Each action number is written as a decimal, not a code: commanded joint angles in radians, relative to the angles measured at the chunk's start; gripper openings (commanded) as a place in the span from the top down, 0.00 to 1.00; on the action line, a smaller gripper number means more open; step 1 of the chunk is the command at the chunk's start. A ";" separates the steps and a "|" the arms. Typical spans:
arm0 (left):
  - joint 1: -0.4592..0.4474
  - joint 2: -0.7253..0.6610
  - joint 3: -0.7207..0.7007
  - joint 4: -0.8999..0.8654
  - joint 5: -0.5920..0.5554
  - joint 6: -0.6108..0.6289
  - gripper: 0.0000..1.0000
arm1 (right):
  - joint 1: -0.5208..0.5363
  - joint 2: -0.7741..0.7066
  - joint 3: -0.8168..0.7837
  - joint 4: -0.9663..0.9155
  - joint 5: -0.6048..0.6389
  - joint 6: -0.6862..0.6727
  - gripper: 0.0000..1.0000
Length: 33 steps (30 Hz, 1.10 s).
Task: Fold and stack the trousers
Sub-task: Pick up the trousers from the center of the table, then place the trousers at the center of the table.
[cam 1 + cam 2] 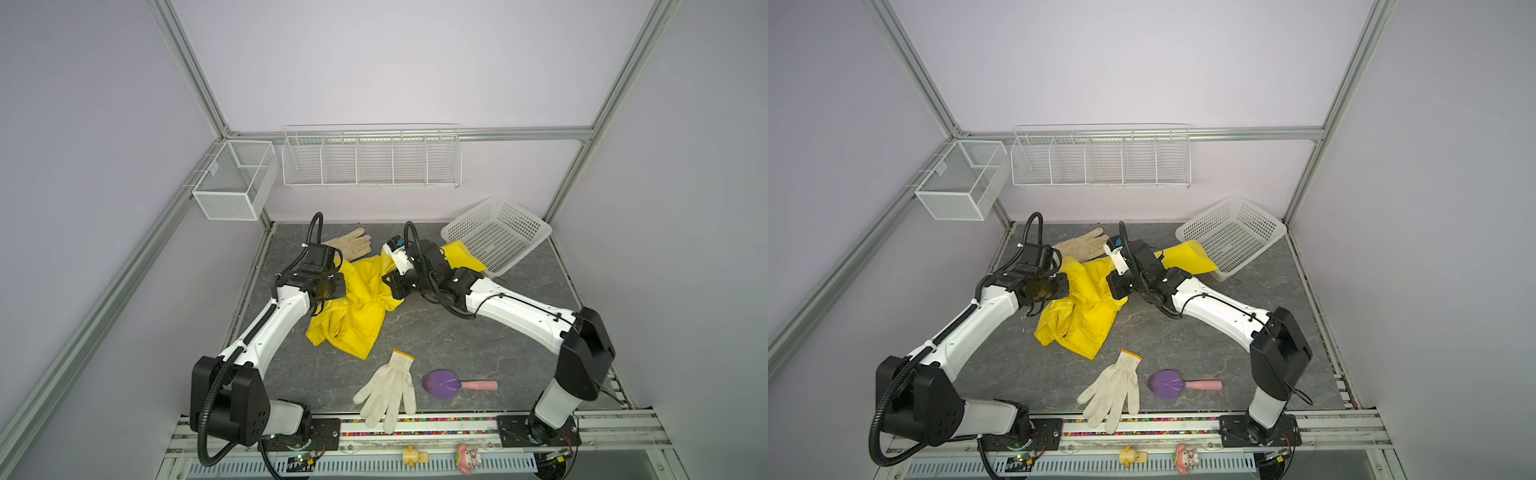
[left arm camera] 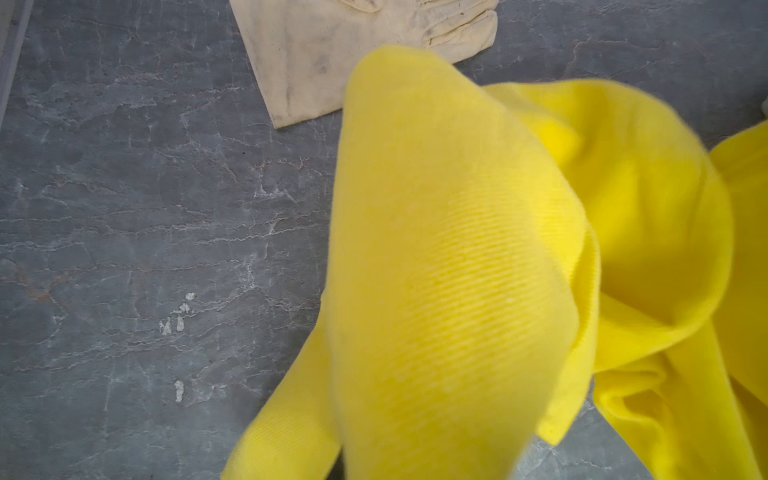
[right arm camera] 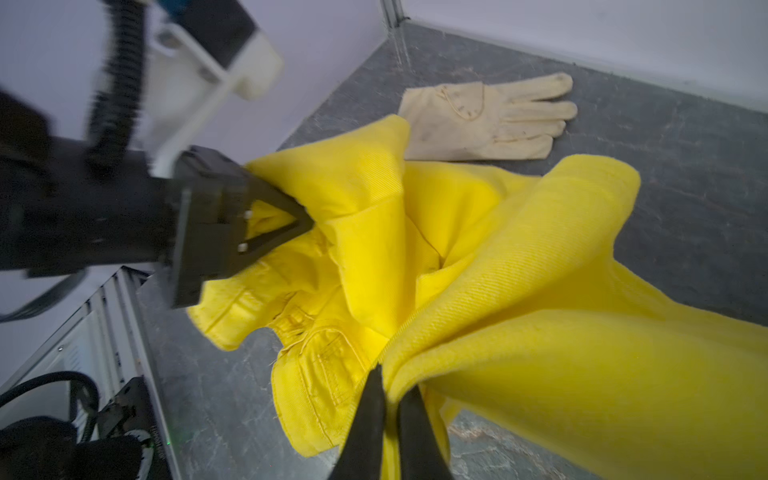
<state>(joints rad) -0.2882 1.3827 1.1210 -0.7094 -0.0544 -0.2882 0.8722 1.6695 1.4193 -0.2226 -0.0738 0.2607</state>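
Yellow cloth, one item: your trousers point(image 1: 361, 307), crumpled at the middle of the table point(image 1: 457, 340), with one leg running to the tilted basket point(image 1: 498, 237) in the far right corner.
Your left gripper point(image 3: 305, 222): closed, pinching a raised fold of the trousers.
Your right gripper point(image 3: 392, 395): closed, clamping another raised fold.
Cream glove point(image 1: 353, 243): flat near the far edge, just beside the trousers.
White glove point(image 1: 390, 386): at the near edge.
Purple scoop point(image 1: 442, 384): just beside the white glove, pink handle.
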 commanded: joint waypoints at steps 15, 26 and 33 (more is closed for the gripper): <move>0.042 -0.027 0.128 -0.049 0.088 0.073 0.89 | 0.177 -0.027 0.193 0.095 -0.170 -0.205 0.88; 0.115 -0.104 -0.001 -0.022 0.265 0.069 0.88 | 0.054 -0.015 0.095 0.026 -0.074 -0.181 0.79; 0.114 0.002 -0.016 0.071 0.497 0.033 0.91 | -0.103 -0.124 -0.196 -0.096 0.022 -0.219 0.77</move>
<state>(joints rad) -0.1711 1.3445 1.0817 -0.7158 0.2760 -0.2352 0.8074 1.6112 1.2995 -0.2443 -0.1062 0.0811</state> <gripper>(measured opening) 0.100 0.221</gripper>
